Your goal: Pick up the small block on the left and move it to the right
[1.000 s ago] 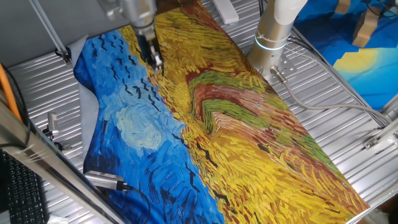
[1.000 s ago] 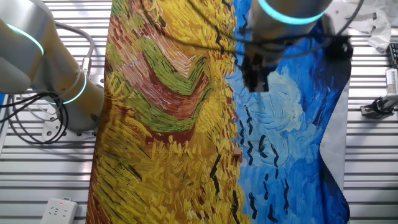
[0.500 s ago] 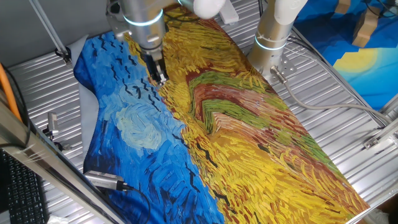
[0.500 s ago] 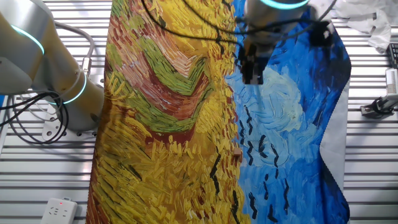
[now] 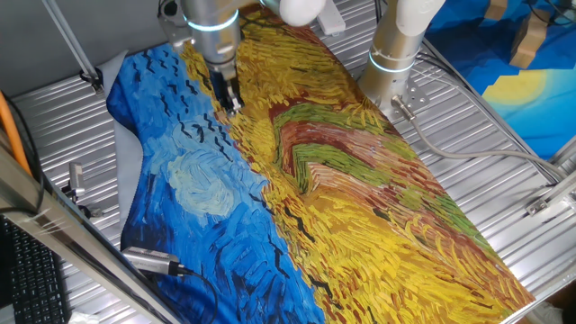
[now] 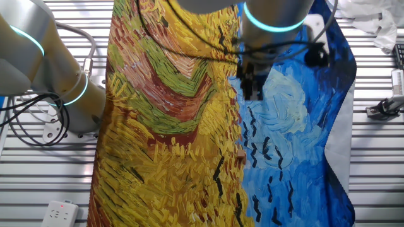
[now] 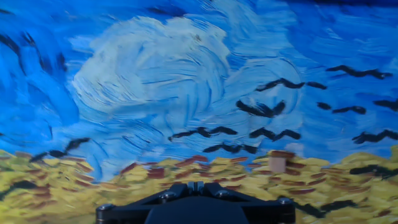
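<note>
Well apart from the small block (image 7: 277, 163), jaws over the painted cloth (image 5: 207, 189), gap indiscernible.

two opposite overhead cameras, one low hand camera.

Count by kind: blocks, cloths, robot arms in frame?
small block: 1
painted cloths: 2
robot arms: 2 (working arm, second arm)
Total: 5
</note>
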Motion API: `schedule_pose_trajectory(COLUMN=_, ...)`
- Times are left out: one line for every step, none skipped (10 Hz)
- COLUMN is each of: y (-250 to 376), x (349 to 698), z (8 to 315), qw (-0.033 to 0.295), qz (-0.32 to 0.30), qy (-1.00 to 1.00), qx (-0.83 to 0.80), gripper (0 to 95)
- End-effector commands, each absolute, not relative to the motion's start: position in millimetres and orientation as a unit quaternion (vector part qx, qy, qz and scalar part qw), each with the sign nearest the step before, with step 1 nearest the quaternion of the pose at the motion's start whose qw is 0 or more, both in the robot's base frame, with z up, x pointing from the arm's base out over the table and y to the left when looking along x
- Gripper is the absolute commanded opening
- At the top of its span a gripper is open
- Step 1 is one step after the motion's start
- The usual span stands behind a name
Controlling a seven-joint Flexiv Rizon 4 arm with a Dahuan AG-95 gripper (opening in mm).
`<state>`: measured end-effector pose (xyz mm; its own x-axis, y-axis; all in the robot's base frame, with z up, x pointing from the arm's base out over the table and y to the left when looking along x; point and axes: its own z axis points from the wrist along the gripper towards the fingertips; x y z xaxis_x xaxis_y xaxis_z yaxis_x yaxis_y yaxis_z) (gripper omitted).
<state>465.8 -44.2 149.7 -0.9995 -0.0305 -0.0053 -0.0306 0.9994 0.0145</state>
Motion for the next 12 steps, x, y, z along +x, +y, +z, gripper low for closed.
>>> schedule_pose_trajectory(y=-58.6, x=464.0, z=151.1, qw=0.001, qz=0.012, qy=1.000, qx=-0.021, gripper=0.0)
schedule_pose_trajectory(y=-65.7, x=465.0, z=157.6, qw=0.000, qz=0.009, qy=1.000, qx=-0.028, gripper=0.0)
schedule_pose_trajectory(y=-69.4, x=466.4, z=161.1, qw=-0.002, qz=0.009, qy=0.999, qx=-0.031, gripper=0.0)
schedule_pose_trajectory(y=-71.3, x=467.4, z=163.0, qw=-0.003, qz=0.009, qy=0.999, qx=-0.033, gripper=0.0)
schedule_pose_trajectory(y=-73.3, x=467.3, z=165.0, qw=-0.001, qz=0.012, qy=0.999, qx=-0.038, gripper=0.0)
schedule_pose_trajectory(y=-73.3, x=467.3, z=165.0, qw=-0.001, qz=0.012, qy=0.999, qx=-0.040, gripper=0.0)
schedule_pose_trajectory(y=-73.3, x=467.3, z=165.0, qw=-0.001, qz=0.012, qy=0.999, qx=-0.041, gripper=0.0)
schedule_pose_trajectory(y=-73.3, x=467.3, z=165.0, qw=0.004, qz=0.015, qy=0.999, qx=-0.047, gripper=0.0)
schedule_pose_trajectory(y=-73.3, x=467.3, z=165.0, qw=0.003, qz=0.025, qy=0.999, qx=-0.048, gripper=0.0)
schedule_pose_trajectory(y=-73.3, x=467.3, z=165.0, qw=0.001, qz=0.029, qy=0.998, qx=-0.048, gripper=0.0)
schedule_pose_trajectory(y=-73.3, x=467.3, z=165.0, qw=-0.007, qz=0.030, qy=0.999, qx=-0.045, gripper=0.0)
schedule_pose_trajectory(y=-73.3, x=467.3, z=165.0, qw=-0.016, qz=0.033, qy=0.999, qx=-0.039, gripper=0.0)
